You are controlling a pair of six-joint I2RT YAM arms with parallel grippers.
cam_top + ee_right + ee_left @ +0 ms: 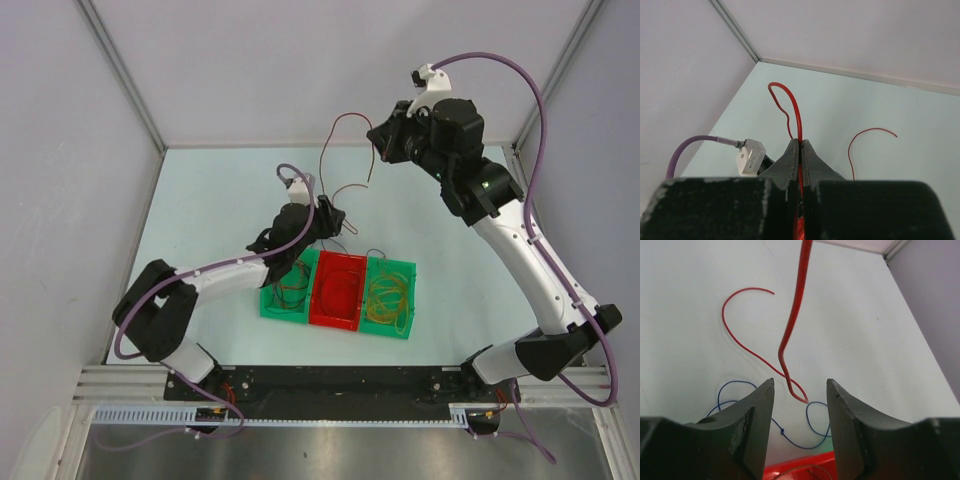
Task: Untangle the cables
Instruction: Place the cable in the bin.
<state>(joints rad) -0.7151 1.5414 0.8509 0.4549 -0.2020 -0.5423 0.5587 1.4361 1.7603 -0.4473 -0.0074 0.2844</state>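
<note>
A red cable [322,158] runs up from the table to my right gripper [381,141], which is shut on it and holds it high at the back. In the right wrist view the red cable [796,112] passes between the closed fingers of that gripper [801,142]. My left gripper [336,222] is open and hovers just behind the bins. In the left wrist view the red cable [796,315] hangs down between the open jaws of that gripper [800,383] without touching them. A thin blue cable [782,431] loops on the table below. Yellow-orange cables [388,295] lie coiled in the right green bin.
Three bins stand side by side near the front: a left green bin [268,305] with dark cables, a red bin [338,315], also in the left wrist view [807,464], and a right green bin [410,272]. Walls close the back and sides. Purple hoses arc over both arms.
</note>
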